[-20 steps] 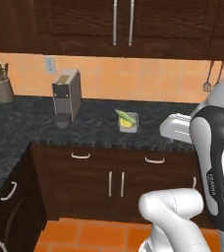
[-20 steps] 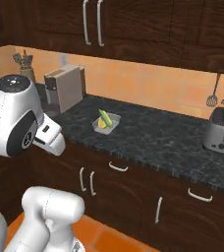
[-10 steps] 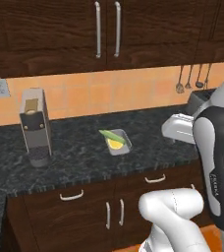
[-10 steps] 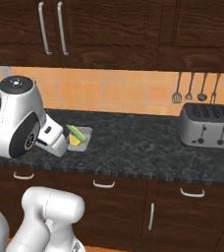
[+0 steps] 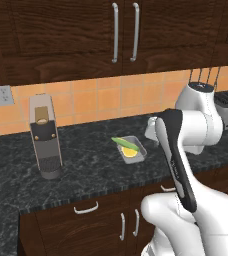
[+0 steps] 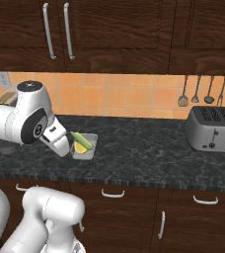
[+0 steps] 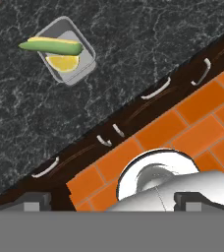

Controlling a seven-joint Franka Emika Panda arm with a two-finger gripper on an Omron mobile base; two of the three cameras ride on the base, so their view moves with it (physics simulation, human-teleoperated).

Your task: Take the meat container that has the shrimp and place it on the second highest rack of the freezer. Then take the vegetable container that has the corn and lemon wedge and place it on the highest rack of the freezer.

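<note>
From the camera behind my left side, a small grey container [image 5: 132,150] sits on the dark counter [image 5: 86,170], well right of a coffee machine [image 5: 45,137]. A green corn cob [image 5: 125,143] lies across it over a yellow lemon wedge [image 5: 130,153].

From the right-side camera, the container [image 6: 85,147] sits just beyond my forearm, with a toaster [image 6: 214,128] far to its right.

From my hand camera, my pincer [image 7: 111,201] hangs wide open and empty, well apart from the container [image 7: 69,49]. The tray looks light, stiff and shallow. I judge a rim pinch safest, kept level, since the overhanging cob could roll off.
</note>
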